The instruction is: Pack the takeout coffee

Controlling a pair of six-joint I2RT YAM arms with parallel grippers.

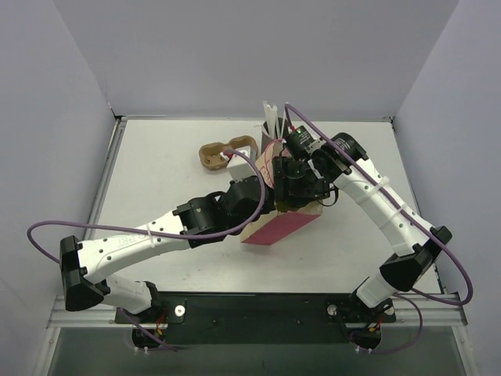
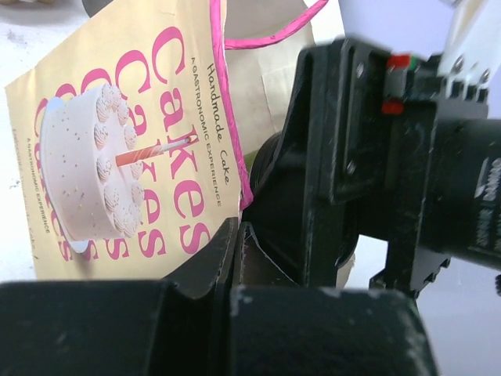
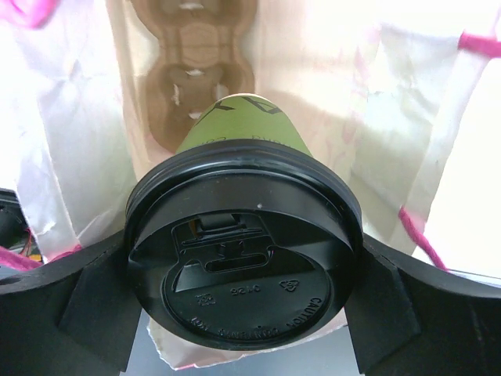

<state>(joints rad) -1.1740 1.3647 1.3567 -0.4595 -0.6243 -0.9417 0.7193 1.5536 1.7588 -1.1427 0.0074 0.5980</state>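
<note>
Now: right gripper clamped around black lid of takeout coffee, cup hanging inside paper bag mouth, mid table. Left gripper pinched closed on bag edge. Likely light, crushable, spillable; grip gently at stiff lid rim.

Top external camera high over the near edge, looking down across the whole table, left wrist camera hard against the printed face of the cake bag, right wrist camera close over the lidded green cup in that bag's mouth, bag common to all three.

left fingers pinched shut | right fingers wide, clamping (close together)
</note>
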